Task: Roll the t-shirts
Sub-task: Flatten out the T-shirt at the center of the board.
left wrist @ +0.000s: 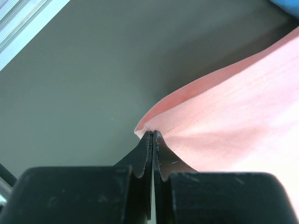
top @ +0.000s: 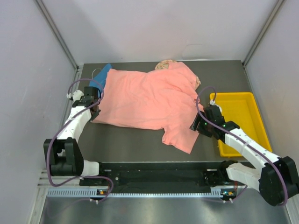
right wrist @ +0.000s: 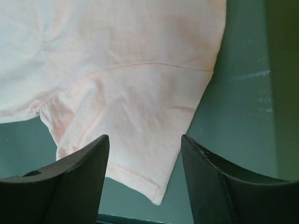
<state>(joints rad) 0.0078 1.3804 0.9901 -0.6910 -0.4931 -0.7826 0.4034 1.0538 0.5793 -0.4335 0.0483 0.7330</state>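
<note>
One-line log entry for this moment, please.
stage: pre-roll grasp | left end effector: shut on corner of pink t-shirt | right end effector: open over its sleeve | blue t-shirt: partly under pink one

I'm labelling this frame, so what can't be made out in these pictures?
Blue t-shirt, top view: mostly buried under the salmon-pink t-shirt; only a corner shows.
Peach patterned cloth, top view: mostly behind the pink shirt, too small to identify.
Left gripper: shut on the pink hem in its wrist view, fingertips hidden by its own body from above.
Right gripper, right wrist view: open over a sleeve; contact unclear.
</note>
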